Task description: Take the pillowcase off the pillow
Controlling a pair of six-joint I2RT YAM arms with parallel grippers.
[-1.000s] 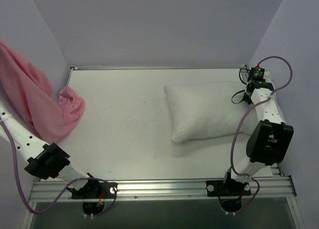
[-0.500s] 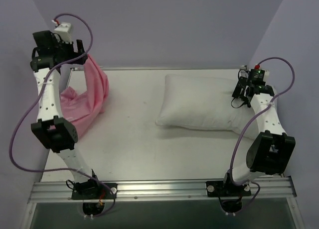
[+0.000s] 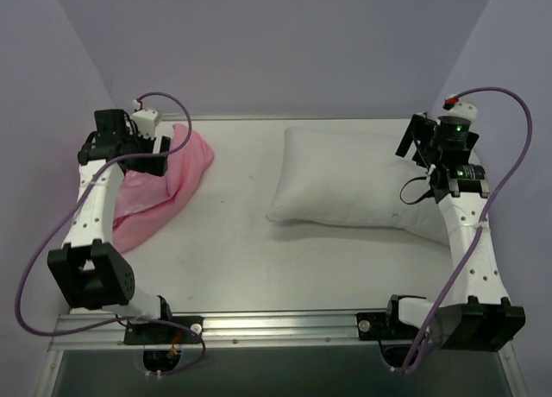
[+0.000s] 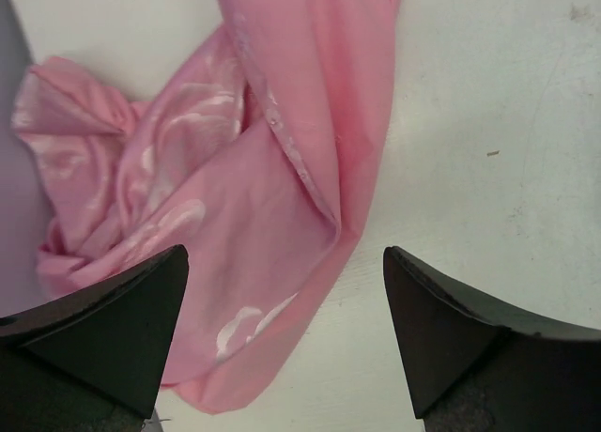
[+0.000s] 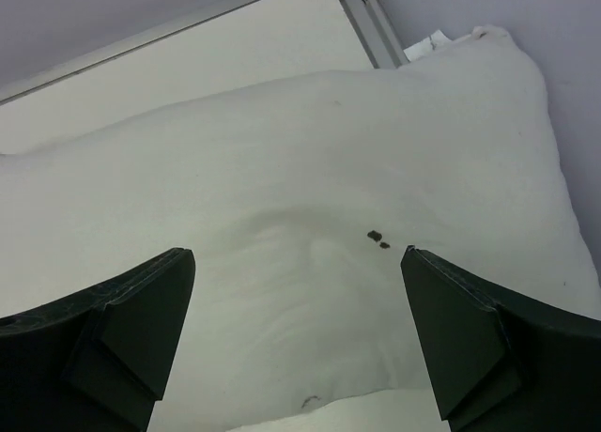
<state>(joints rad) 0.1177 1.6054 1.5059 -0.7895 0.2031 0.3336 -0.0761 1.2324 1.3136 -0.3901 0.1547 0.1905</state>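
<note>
The pink pillowcase (image 3: 168,185) lies in a crumpled heap at the table's left edge, fully off the pillow. In the left wrist view the pillowcase (image 4: 244,188) shows pale rose patterns. My left gripper (image 3: 160,157) hovers over its far end, open and holding nothing; its jaws (image 4: 284,263) stand wide apart above the cloth's edge. The off-white pillow (image 3: 345,185) lies bare at the right. My right gripper (image 3: 416,143) hangs open above the pillow's right end. In the right wrist view the pillow (image 5: 310,160) fills the frame under the spread right gripper (image 5: 296,263), with two small dark specks on it.
Lavender walls close in the white table (image 3: 233,242) on the left, back and right. A metal rail (image 3: 285,326) carries both arm bases along the near edge. Purple cables loop off each arm.
Both grippers have opened. The left arm came down from high on the left and the pillowcase dropped into a heap on the table. The right gripper let go of the pillow and rose.
</note>
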